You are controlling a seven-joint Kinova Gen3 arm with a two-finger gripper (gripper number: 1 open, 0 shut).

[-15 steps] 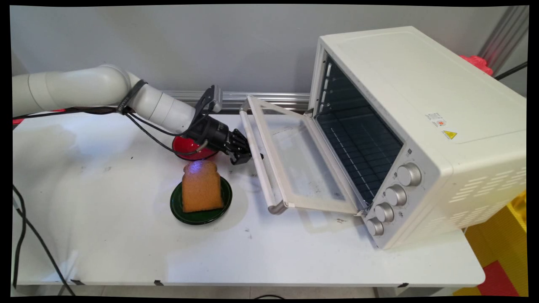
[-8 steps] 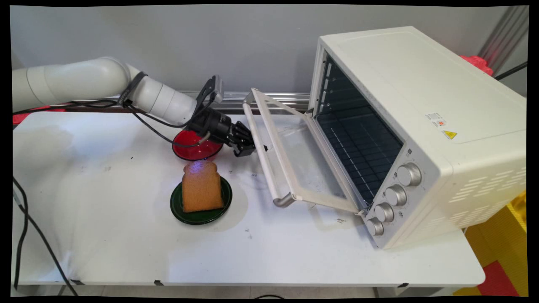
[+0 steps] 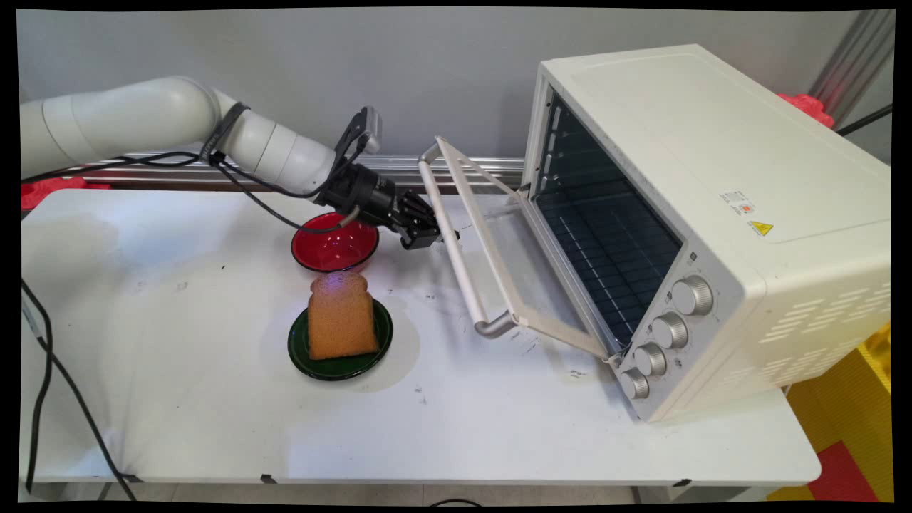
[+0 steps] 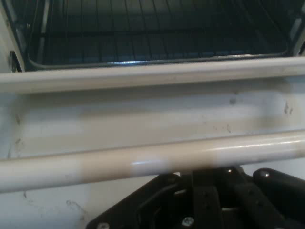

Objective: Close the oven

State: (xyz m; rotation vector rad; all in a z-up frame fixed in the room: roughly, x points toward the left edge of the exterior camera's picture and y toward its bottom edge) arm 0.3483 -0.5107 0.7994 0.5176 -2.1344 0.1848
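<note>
Gripper (image 3: 429, 234) is at the oven door's handle (image 3: 470, 283), on the upper half of the bar and touching it from the table side. I can't tell whether the claw is clamped on the bar or open. In the hand view the handle (image 4: 143, 164) crosses the frame right over the black linkage and hides the tips.

Door (image 3: 514, 263) is partly open. It's hinged at the bottom, tilted out toward the table's left side, and the handle end is off the table surface. The hand view looks over the bar and the door's top rail into the dark cavity, with the wire rack (image 4: 157, 28) visible.

Oven (image 3: 712, 178) is white and sits at the table's right edge, with its opening facing left. There are four silver knobs (image 3: 670, 331) in a column on the near front corner, and the rack (image 3: 605, 249) is inside.

Red bowl (image 3: 333, 246) is toward the table's far edge, just below the arm's wrist and left of the gripper. It looks empty.

Green plate (image 3: 342, 363) is just on the near side of the bowl, about mid-table, well apart from the door. A slice of toast (image 3: 340, 317) lies flat on it, with its top edge overhanging the plate's far rim.

Black cables (image 3: 271, 206) hang off the forearm above the bowl. White table (image 3: 214, 413) has scuff marks near the door.
</note>
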